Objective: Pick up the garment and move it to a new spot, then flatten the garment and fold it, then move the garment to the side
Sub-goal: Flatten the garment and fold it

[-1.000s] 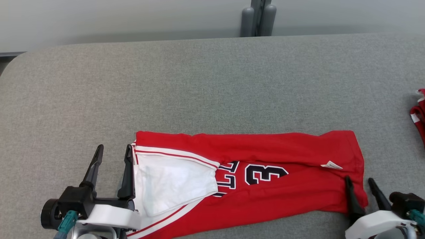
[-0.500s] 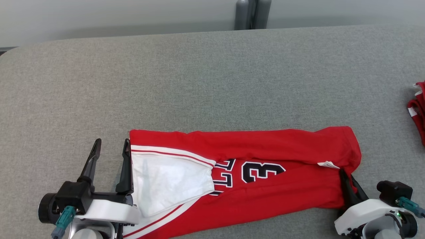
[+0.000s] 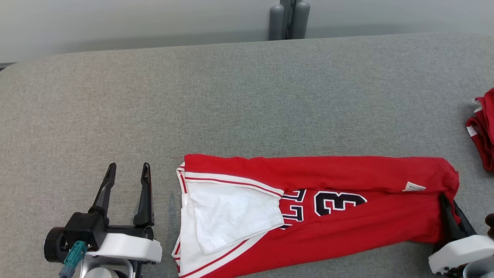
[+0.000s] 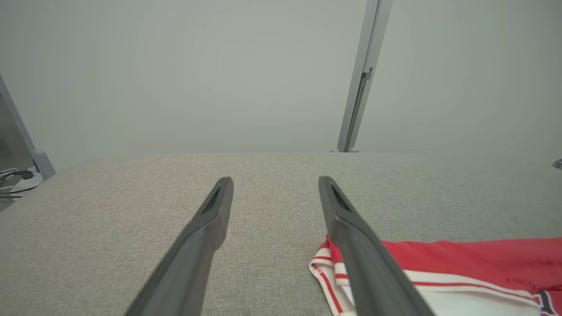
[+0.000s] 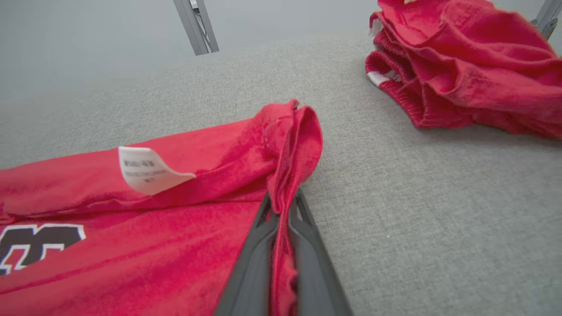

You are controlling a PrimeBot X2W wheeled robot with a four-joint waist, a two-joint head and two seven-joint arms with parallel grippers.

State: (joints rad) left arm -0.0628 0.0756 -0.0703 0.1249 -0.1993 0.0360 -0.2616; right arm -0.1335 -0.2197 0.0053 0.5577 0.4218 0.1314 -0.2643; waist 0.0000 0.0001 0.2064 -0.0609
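The garment (image 3: 347, 227) is a red jersey with white trim and a dark number, folded into a long strip across the near part of the grey table (image 3: 231, 96). My right gripper (image 3: 448, 201) is shut on the garment's right end, and red cloth (image 5: 153, 245) bunches up between its fingers (image 5: 259, 245) beside a white label (image 5: 145, 173). At the lower left, my left gripper (image 3: 129, 166) stands open with nothing in it, a short gap left of the garment's white-trimmed end (image 4: 461, 259). Bare table lies between the two fingers of the left gripper (image 4: 275, 181).
A second, crumpled red garment (image 3: 480, 131) lies at the table's right edge, close beyond my right gripper (image 5: 461, 66). A grey post (image 3: 287, 21) stands behind the table's far edge. The table's rounded left corner is at the far left.
My right gripper has shut on the garment's right end and drawn the whole garment to the right. The garment's left end has come away from my still-open left gripper. The camera shifted slightly.
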